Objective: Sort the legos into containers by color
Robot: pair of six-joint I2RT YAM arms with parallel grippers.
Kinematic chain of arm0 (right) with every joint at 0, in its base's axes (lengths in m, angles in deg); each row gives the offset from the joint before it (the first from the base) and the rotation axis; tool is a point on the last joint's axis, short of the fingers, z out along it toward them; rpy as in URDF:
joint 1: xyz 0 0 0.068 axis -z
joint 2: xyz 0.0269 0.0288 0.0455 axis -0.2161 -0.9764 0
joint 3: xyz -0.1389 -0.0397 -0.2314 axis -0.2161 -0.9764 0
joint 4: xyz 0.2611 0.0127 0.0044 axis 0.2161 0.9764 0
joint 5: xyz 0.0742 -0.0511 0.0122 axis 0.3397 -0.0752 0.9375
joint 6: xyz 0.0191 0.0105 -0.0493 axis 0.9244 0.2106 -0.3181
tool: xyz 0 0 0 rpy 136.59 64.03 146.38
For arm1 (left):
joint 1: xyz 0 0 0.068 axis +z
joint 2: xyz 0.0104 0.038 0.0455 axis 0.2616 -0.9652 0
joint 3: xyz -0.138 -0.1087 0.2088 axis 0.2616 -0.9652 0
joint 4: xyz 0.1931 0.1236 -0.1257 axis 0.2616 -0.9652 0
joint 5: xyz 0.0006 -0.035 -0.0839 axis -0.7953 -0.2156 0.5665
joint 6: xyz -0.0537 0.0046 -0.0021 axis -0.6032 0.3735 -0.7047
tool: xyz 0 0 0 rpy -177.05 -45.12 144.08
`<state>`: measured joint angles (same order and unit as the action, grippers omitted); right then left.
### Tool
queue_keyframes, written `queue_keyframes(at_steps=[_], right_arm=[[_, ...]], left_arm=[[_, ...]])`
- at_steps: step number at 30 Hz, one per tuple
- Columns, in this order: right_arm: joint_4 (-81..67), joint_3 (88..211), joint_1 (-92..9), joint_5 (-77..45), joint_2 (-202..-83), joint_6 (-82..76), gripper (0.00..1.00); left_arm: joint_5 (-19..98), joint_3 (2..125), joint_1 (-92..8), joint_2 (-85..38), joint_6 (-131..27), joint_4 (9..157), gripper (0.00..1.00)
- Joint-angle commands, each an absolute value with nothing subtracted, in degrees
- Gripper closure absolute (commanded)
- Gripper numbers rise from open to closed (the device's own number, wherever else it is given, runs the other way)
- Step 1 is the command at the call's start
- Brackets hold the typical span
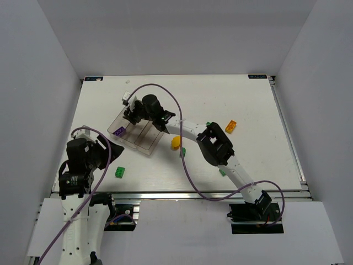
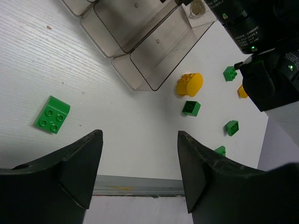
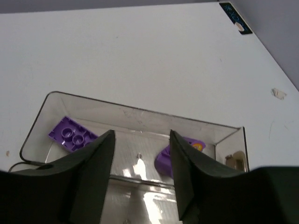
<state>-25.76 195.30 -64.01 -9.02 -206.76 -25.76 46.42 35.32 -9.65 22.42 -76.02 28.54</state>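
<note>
The clear smoky tray (image 1: 144, 144) lies at centre left. One end compartment holds a purple brick (image 1: 119, 131). My right gripper (image 1: 132, 115) hangs open and empty over the tray. Its wrist view shows the tray's wall (image 3: 140, 114), the purple brick (image 3: 72, 134) and a second purple piece (image 3: 164, 161) between the open fingers (image 3: 140, 140). My left gripper (image 1: 113, 152) is open and empty near the table's front left (image 2: 140, 140). A green brick (image 1: 119, 172) (image 2: 52, 114) lies near it. A yellow oval brick (image 1: 175, 143) (image 2: 189, 84) lies beside the tray (image 2: 140, 51).
An orange brick (image 1: 231, 126) lies at mid right, and its edge shows in the left wrist view (image 2: 242, 91). Small green bricks (image 2: 191, 108) (image 2: 232, 127) (image 2: 229, 73) lie scattered by the right arm (image 1: 215, 144). The table's front rail (image 2: 140, 184) is just below my left fingers.
</note>
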Motion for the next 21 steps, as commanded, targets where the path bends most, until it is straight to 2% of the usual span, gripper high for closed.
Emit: queue_keyframes(at_steps=[1, 3, 4, 5, 6, 7, 9, 10, 11, 12, 13, 14, 16, 18, 21], right_arm=[[-27.2, 191.4, -62.2, -11.6, -196.5, -21.5, 0.50], [-24.4, 189.0, -60.9, -11.4, -189.7, -20.8, 0.57], [-22.7, 187.5, -59.2, -10.9, -187.1, -20.4, 0.66], [-19.2, 183.4, -58.5, -9.1, -181.7, -20.3, 0.88], [-17.2, 181.2, -57.8, -7.5, -179.0, -20.1, 0.96], [-14.9, 179.1, -56.3, -5.2, -176.4, -19.9, 1.00], [-5.4, 174.5, -53.8, 2.1, -169.3, -19.8, 1.00], [-2.1, 173.1, -51.7, 4.7, -167.4, -20.0, 0.91], [5.0, 171.9, -50.3, 9.4, -164.1, -21.3, 0.81], [8.3, 169.5, -48.7, 11.1, -162.5, -22.0, 0.71], [11.6, 168.2, -48.1, 12.7, -161.1, -23.0, 0.63], [14.6, 166.9, -47.5, 15.3, -158.5, -26.1, 0.48], [21.7, 162.2, -44.9, 17.7, -155.7, -29.9, 0.33], [24.6, 156.2, -42.2, 20.9, -151.5, -34.7, 0.28], [23.5, 150.4, -39.8, 22.1, -146.2, -36.6, 0.25]], left_arm=[[46.7, 35.0, -9.4, 22.0, -75.9, 28.9, 0.28], [47.1, 34.5, -9.4, 21.0, -76.3, 29.0, 0.45], [47.1, 34.0, -9.4, 20.5, -76.4, 29.1, 0.54], [47.4, 33.2, -9.4, 20.0, -76.7, 29.2, 0.62], [47.6, 32.7, -9.4, 19.3, -76.8, 29.1, 0.76], [47.5, 32.3, -9.4, 17.9, -76.9, 29.0, 0.80], [47.3, 30.9, -9.4, 16.1, -77.3, 27.6, 0.82], [47.1, 30.5, -9.4, 14.1, -77.5, 27.2, 0.80], [46.6, 30.0, -9.4, 13.1, -77.7, 26.0, 0.73], [45.6, 29.0, -9.4, 12.1, -78.0, 25.5, 0.55], [45.5, 28.1, -9.4, 10.9, -78.0, 25.5, 0.47], [45.2, 27.5, -9.4, 9.0, -78.1, 25.7, 0.41], [44.6, 26.4, -9.9, 6.8, -77.4, 27.1, 0.27], [44.4, 26.9, -9.9, 3.1, -76.5, 28.5, 0.20], [42.6, 29.1, -9.9, -2.8, -75.2, 28.1, 0.16]])
